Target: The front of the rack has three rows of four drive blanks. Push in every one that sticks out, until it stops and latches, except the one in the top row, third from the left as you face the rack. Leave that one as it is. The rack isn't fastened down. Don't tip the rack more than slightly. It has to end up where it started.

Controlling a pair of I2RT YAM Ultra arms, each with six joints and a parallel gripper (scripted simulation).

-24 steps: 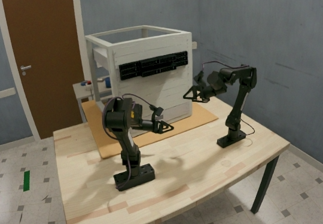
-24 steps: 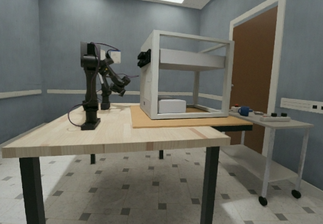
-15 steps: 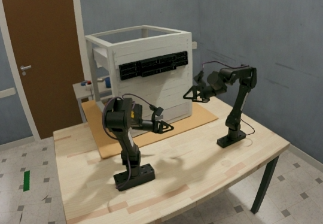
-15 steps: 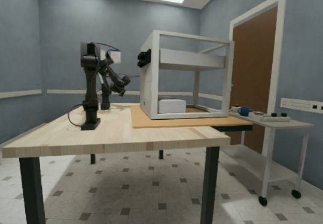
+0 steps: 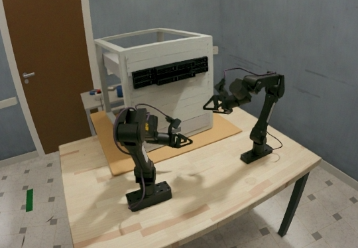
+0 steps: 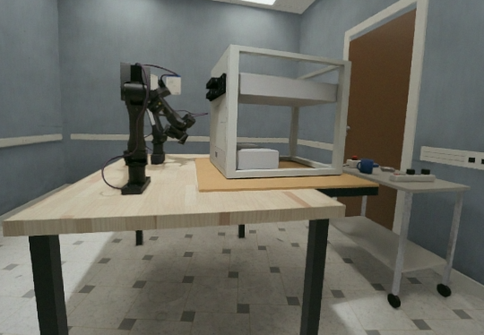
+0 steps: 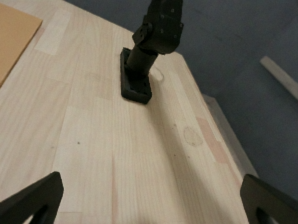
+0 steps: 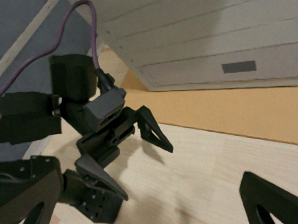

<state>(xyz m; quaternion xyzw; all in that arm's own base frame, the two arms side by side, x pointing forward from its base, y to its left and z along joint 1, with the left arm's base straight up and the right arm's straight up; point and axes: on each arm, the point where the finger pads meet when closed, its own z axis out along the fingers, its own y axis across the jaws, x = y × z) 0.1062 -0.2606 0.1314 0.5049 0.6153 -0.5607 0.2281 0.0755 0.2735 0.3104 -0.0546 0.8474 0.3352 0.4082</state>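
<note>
The white rack [image 5: 166, 101] [image 6: 230, 119] [image 8: 195, 45] stands upright on the tan mat. The black drive-blank block is high on its front. In the top view, the second [image 5: 166, 69] and third [image 5: 185, 65] top-row blanks stick out. The second [image 5: 166, 80] and third [image 5: 186, 76] bottom-row blanks also seem to stick out, with the middle row set back between them. The outer columns look further in; exact depths are unclear. My left gripper [image 5: 185, 140] [image 7: 151, 181] is open and empty, low before the rack. My right gripper [image 5: 215, 106] is open and empty, below the blanks' height.
The tan mat [image 5: 232, 129] [image 6: 211, 182] lies under the rack on the wooden table [image 5: 212, 178]. The two arms stand in front of the rack, facing inward. In the right wrist view, the left arm fills the left side. A side cart [image 6: 444, 186] stands behind the table.
</note>
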